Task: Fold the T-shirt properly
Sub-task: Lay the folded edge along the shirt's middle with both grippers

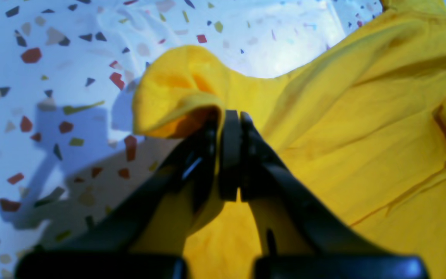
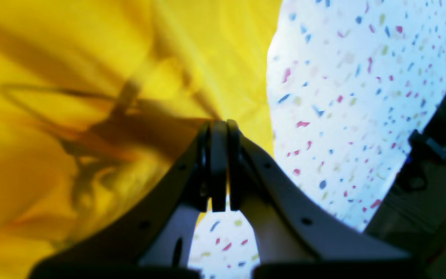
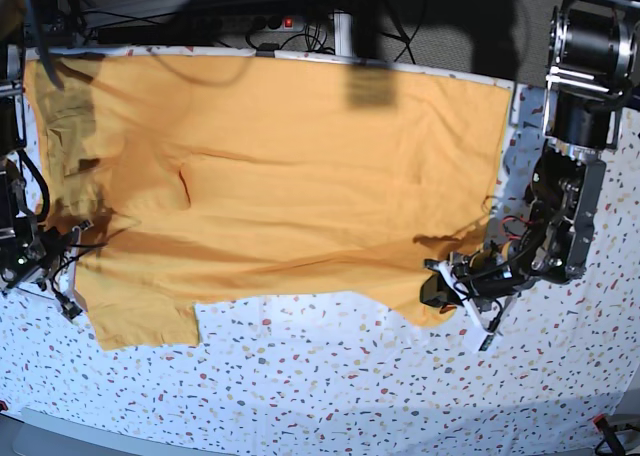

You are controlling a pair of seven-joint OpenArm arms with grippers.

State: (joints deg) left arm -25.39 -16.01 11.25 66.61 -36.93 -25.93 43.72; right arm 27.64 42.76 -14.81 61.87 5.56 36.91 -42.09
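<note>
The orange-yellow T-shirt lies spread wide across the speckled table, with folds and a sleeve near its left end. My left gripper is shut on the shirt's front corner at the right of the base view. In the left wrist view its fingers pinch a raised fold of the yellow cloth. My right gripper is at the shirt's left edge. In the right wrist view it is shut with yellow cloth bunched at its tips.
The table cover is white with coloured flecks. Cables and a power strip lie behind the back edge. The left arm's base stands at the right. The table's edge and dark floor show on the right in the right wrist view.
</note>
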